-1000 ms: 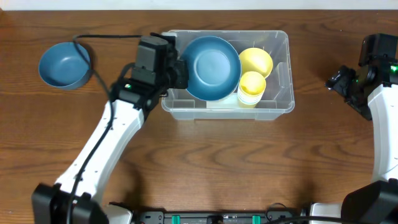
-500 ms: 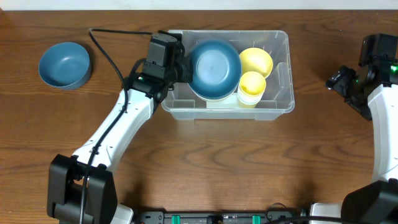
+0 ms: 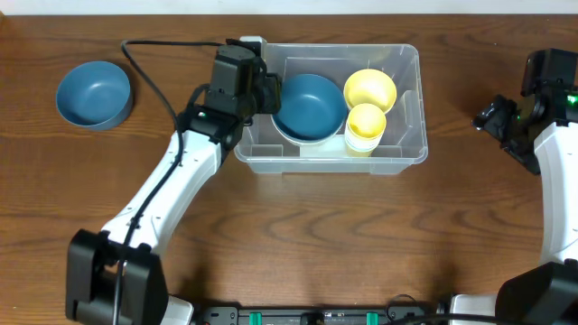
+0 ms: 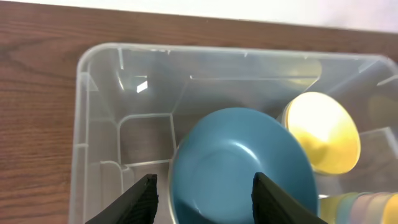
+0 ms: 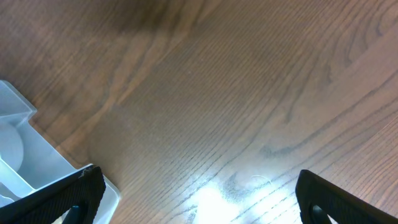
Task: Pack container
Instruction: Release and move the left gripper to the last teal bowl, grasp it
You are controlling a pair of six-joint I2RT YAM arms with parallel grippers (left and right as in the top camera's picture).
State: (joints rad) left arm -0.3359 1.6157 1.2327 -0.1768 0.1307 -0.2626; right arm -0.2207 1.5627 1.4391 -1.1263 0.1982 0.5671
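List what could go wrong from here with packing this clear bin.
1. The round blue bowl lies close against the yellow bowl in the clear rectangular plastic container; it may settle tilted on it.
2. The left gripper, jaws open, hangs over the container's left end; pulling out carelessly could catch the wall and drag it.
3. A second blue bowl sits on the wooden table; the space left looks tight.

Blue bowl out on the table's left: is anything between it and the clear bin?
Only the left arm's black cable loops across that gap, with the left gripper at the large clear plastic container's left end. The small round blue bowl otherwise faces bare wood.
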